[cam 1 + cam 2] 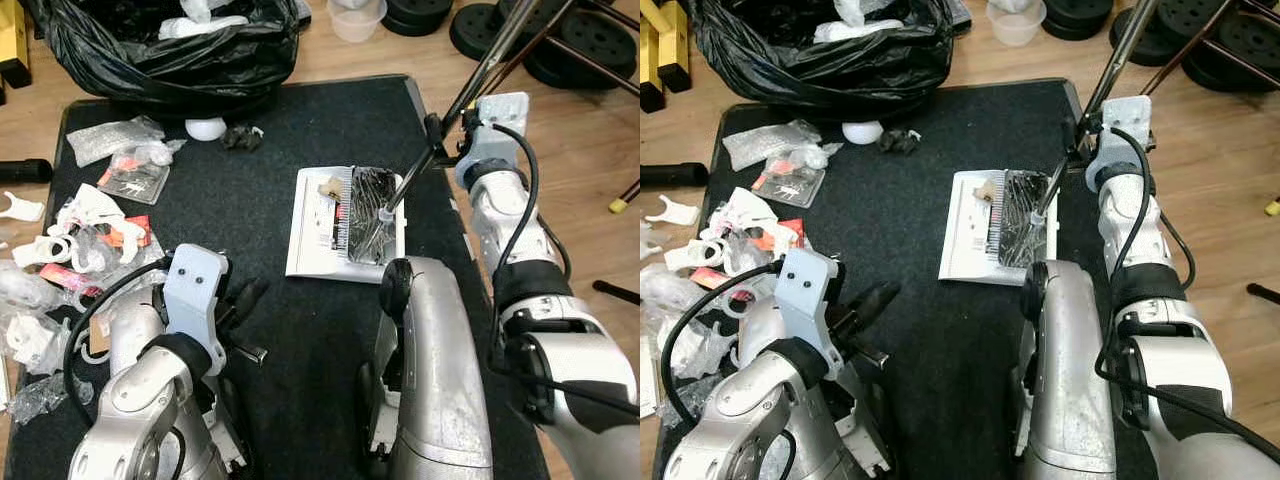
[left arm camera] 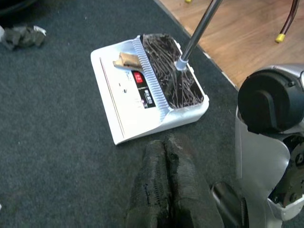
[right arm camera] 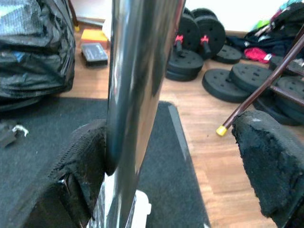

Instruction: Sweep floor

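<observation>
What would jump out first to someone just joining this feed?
The white dustpan on the dark mat, with the broom head resting in it and the broom's metal pole between the right gripper's open fingers. Then the plastic litter scattered along the mat's left edge, and the black trash bag at its far end.

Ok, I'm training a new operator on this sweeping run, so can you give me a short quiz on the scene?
1. True or false: the broom head rests in the white dustpan.
2. The scattered litter lies on which side of the dustpan? A) the robot's left B) the robot's right C) inside the dustpan
3. Fill in: the fingers of the left end effector are ___.

Key: 1 true; 2 A; 3 shut.
</observation>
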Controlling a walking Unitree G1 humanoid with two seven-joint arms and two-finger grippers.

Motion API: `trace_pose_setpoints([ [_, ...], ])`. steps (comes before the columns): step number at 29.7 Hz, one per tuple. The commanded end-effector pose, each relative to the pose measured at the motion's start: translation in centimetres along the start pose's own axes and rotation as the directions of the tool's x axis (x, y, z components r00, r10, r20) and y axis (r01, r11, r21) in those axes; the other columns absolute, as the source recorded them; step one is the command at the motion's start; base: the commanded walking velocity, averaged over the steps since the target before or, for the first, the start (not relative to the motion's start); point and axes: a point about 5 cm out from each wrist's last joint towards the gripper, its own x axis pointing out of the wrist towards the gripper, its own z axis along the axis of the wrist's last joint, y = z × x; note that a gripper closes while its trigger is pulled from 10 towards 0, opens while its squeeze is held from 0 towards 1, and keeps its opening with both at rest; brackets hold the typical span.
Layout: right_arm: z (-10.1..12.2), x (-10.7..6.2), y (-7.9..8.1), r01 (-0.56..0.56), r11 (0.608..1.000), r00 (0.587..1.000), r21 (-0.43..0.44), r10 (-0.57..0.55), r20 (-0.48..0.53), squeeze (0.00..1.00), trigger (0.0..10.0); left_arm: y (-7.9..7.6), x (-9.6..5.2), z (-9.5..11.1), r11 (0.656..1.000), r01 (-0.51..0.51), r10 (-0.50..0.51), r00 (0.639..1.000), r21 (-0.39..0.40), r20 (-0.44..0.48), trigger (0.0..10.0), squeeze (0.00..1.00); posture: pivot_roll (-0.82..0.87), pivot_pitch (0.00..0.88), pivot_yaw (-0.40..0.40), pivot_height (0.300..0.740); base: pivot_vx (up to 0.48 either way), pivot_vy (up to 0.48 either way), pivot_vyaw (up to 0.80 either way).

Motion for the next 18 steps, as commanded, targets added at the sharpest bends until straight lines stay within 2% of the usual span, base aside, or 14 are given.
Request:
trace_pose_setpoints([
  [1, -0.3, -0.1, -0.7, 0.012, 1.0, 1.0, 0.006, -0.012, -0.001, 0.0, 10.0, -0.2, -0.5, -0.2, 1.0, -0.011, 0.011, 1.0, -0.012, -0.023, 10.0, 0.0, -0.03, 0.438, -0.041, 0.316, 0.0, 0.0, 0.0],
  [5, -0.1, 0.1, -0.7, 0.004, 1.0, 1.0, 0.012, -0.004, 0.01, 0.0, 10.0, -0.3, -0.7, 0.1, 1.0, -0.01, 0.01, 1.0, -0.017, -0.02, 10.0, 0.0, -0.03, 0.455, -0.039, 0.316, 0.0, 0.0, 0.0],
  [6, -0.1, 0.1, -0.7, 0.003, 1.0, 1.0, 0.015, -0.003, 0.013, 0.0, 6.3, -0.3, -0.8, 0.1, 1.0, -0.01, 0.01, 1.0, -0.018, -0.019, 10.0, 0.0, -0.02, 0.458, -0.038, 0.316, 0.0, 0.0, 0.0],
  [7, -0.1, 0.1, -0.7, 0.002, 1.0, 1.0, 0.016, -0.002, 0.016, 0.0, 4.7, -0.3, -0.8, 0.2, 1.0, -0.011, 0.01, 1.0, -0.019, -0.02, 10.0, 0.0, -0.02, 0.458, -0.038, 0.316, 0.0, 0.0, 0.0],
  [8, -0.1, 0.1, -0.7, 0.002, 1.0, 1.0, 0.016, -0.002, 0.016, 0.0, 4.7, -0.3, -0.8, 0.2, 1.0, -0.011, 0.01, 1.0, -0.019, -0.02, 10.0, 0.0, -0.02, 0.458, -0.038, 0.316, 0.0, 0.0, 0.0],
  [10, 0.0, 0.2, -0.7, 0.002, 1.0, 1.0, 0.014, -0.002, 0.03, 0.0, 0.0, -0.3, -1.0, 0.3, 1.0, -0.011, 0.011, 1.0, -0.021, -0.02, 10.0, 0.0, -0.02, 0.474, -0.035, 0.316, 0.0, 0.0, 0.0],
  [18, 0.5, 0.3, -1.3, 0.029, 0.999, 0.997, 0.029, -0.031, 0.067, 0.0, 0.0, -0.5, -1.5, 0.7, 0.999, -0.009, 0.008, 1.0, -0.033, -0.025, 10.0, 0.0, -0.01, 0.493, -0.031, 0.316, 0.0, 0.0, 0.0],
])
